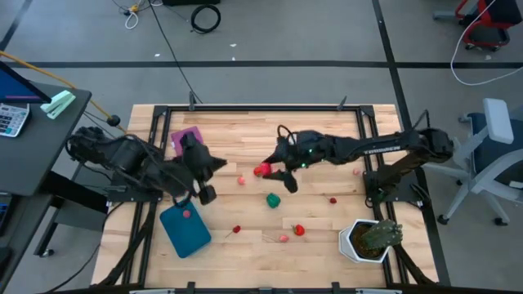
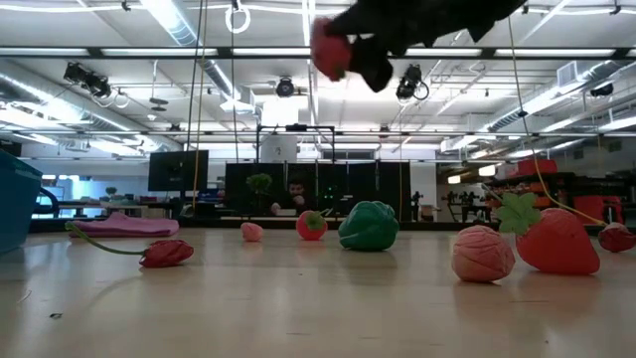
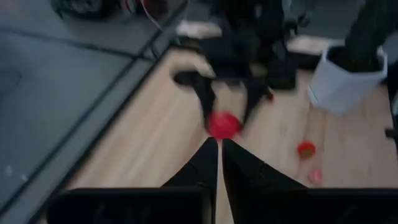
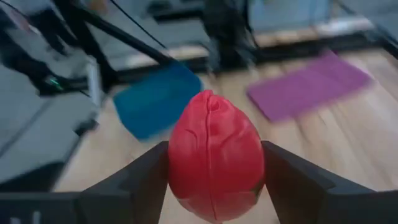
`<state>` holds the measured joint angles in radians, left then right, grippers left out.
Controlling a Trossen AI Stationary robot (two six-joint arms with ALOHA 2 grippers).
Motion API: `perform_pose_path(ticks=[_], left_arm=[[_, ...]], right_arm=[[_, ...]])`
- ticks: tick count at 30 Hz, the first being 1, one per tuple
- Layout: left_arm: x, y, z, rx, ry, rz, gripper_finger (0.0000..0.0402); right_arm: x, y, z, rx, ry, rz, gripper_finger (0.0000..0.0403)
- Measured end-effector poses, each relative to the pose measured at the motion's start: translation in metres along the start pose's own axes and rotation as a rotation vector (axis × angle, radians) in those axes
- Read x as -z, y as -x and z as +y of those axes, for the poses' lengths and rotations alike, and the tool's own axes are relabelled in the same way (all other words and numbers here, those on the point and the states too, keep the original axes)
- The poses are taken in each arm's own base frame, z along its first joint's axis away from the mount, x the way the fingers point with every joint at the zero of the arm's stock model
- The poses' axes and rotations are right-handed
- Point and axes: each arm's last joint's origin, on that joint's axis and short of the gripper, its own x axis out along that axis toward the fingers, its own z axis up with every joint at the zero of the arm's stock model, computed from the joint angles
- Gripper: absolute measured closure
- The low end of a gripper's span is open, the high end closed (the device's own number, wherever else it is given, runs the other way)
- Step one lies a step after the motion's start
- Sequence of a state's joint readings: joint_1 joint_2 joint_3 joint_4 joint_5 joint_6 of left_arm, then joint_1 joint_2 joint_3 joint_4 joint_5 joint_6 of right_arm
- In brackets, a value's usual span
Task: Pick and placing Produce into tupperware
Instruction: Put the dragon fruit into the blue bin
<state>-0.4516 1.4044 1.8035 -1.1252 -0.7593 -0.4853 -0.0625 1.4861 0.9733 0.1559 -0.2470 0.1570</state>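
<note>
My right gripper (image 4: 214, 152) is shut on a red, ribbed, egg-shaped piece of produce (image 1: 261, 170), high above the table's middle (image 2: 331, 50). My left gripper (image 3: 219, 149) is shut with nothing in it; it hovers left of centre (image 1: 221, 163) and points toward the right arm. The teal tupperware (image 1: 185, 229) lies flat near the front left with one small pink-red piece (image 1: 187, 214) inside. Loose on the wood lie a green piece (image 1: 273, 200), a red strawberry (image 1: 299, 230), a pink piece (image 1: 283, 238) and several small red ones. My right gripper pinches the red piece by its two opposite sides (image 4: 177, 168) between its two fingers (image 4: 140, 180). The fingers come nearly level from the table's right side. The piece stands upright between them, lifted well clear of the table.
A flat purple rectangle (image 1: 186, 137) lies at the far left behind the left gripper. A white pot with a spiky green plant (image 1: 369, 239) stands at the front right. Black frame rails run along the table's edges.
</note>
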Motion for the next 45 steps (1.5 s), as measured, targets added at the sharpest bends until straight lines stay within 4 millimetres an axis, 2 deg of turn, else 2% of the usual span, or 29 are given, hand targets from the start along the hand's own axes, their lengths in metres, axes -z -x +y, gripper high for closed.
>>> perform_pose_path(ticks=[6,10,15,22,28,35,40,45], left_arm=[[-0.025,0.015,0.017,-0.055,-0.011,-0.101,0.0383],[-0.035,0.019,0.028,-0.101,0.010,-0.140,0.0382],[-0.038,0.016,0.034,-0.128,0.020,-0.139,0.0378],[-0.037,0.016,0.034,-0.127,0.020,-0.138,0.0389],[-0.037,0.016,0.034,-0.128,0.018,-0.137,0.0387],[-0.036,0.014,0.033,-0.130,0.010,-0.128,0.0379],[-0.036,0.014,0.033,-0.130,0.008,-0.127,0.0389],[-0.036,0.014,0.033,-0.131,0.008,-0.124,0.0392]], right_arm=[[0.017,-0.051,0.023,-0.100,0.048,-0.067,0.0166],[0.012,-0.093,0.038,-0.143,0.063,-0.080,0.0164],[0.004,-0.144,0.050,-0.167,0.081,-0.055,0.0164],[0.004,-0.192,0.058,-0.186,0.126,-0.045,0.0163],[0.003,-0.226,0.067,-0.210,0.137,-0.079,0.0163],[0.016,-0.260,0.079,-0.255,0.148,-0.088,0.0163],[0.030,-0.277,0.078,-0.257,0.148,-0.074,0.0163],[0.036,-0.281,0.075,-0.248,0.145,-0.038,0.0163]])
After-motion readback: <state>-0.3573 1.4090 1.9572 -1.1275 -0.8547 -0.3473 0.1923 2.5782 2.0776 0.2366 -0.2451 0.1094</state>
